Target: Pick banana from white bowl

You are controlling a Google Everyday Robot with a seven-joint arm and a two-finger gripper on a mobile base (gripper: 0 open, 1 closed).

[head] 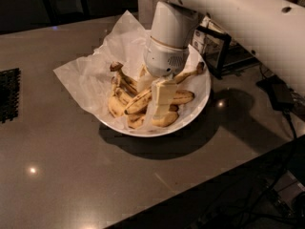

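The white bowl (199,104) sits on the grey table, lined with a crinkled white paper sheet (90,75). Several speckled yellow bananas lie in it. The banana (139,102), long and slim, runs diagonally across the bowl, and its thin stem ends in a dark tip at the far right rim. A shorter curved bunch (119,87) lies on the bowl's left side. My gripper (152,104) hangs from the white arm and is lowered into the bowl's middle, right over the long banana, hiding the banana's middle.
A black and clear box-like object (212,46) stands just behind the bowl on the right. A black grid (8,95) lies at the table's left edge. The table's front edge runs diagonally at the lower right, with cables and a black box (275,92) beyond it.
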